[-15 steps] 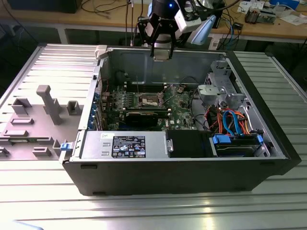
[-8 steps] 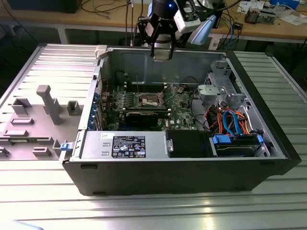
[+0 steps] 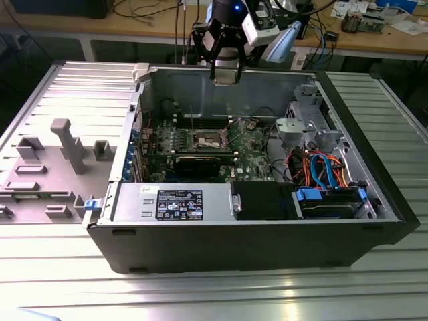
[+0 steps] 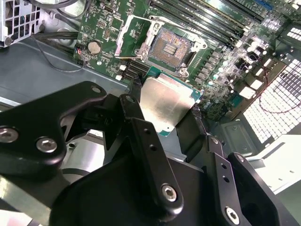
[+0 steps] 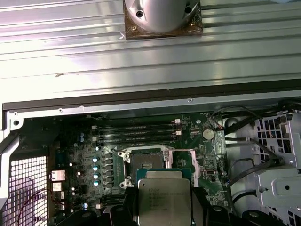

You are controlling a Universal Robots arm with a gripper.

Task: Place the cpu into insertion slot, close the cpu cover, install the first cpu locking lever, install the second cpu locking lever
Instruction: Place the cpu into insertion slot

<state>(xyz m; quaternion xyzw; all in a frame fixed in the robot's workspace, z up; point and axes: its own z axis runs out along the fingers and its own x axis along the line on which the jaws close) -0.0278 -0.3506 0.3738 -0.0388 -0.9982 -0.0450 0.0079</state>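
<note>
**Gripper.** One gripper (image 4: pixel 165 109) is present, with two black fingers (image 4: pixel 133 107). The fingers are clamped on opposite edges of the cpu (image 4: pixel 164 100). In the exterior view the gripper (image 3: pixel 225 75) hangs at the level of the far upper rim of the one open computer case (image 3: pixel 254 234), which lies on a ribbed metal table (image 3: pixel 267 294).

**Cpu.** One cpu is in view. It sits between the fingers with its silver-grey top facing the first wrist view (image 5: pixel 163 197). It is clear of the board and does not touch the insertion slot (image 4: pixel 171 45).

**Insertion slot.** One insertion slot is visible on the green motherboard (image 4: pixel 101 24). Its dark contact field is uncovered and nothing rests in it. In both wrist views the held cpu appears just beside the slot (image 5: pixel 146 162). In the exterior view the slot (image 3: pixel 208 139) lies below the gripper, near the middle of the board.

**Cpu cover.** One cpu cover (image 4: pixel 121 36) stands swung up off the slot, hinged at one side, with green board showing through its window.

**Other items.**
- One round coin cell (image 4: pixel 95 46) sits on the board near the raised cover.
- Several grey block fixtures (image 3: pixel 67 144) stand on the table at the exterior view's left, right beside the case.
</note>
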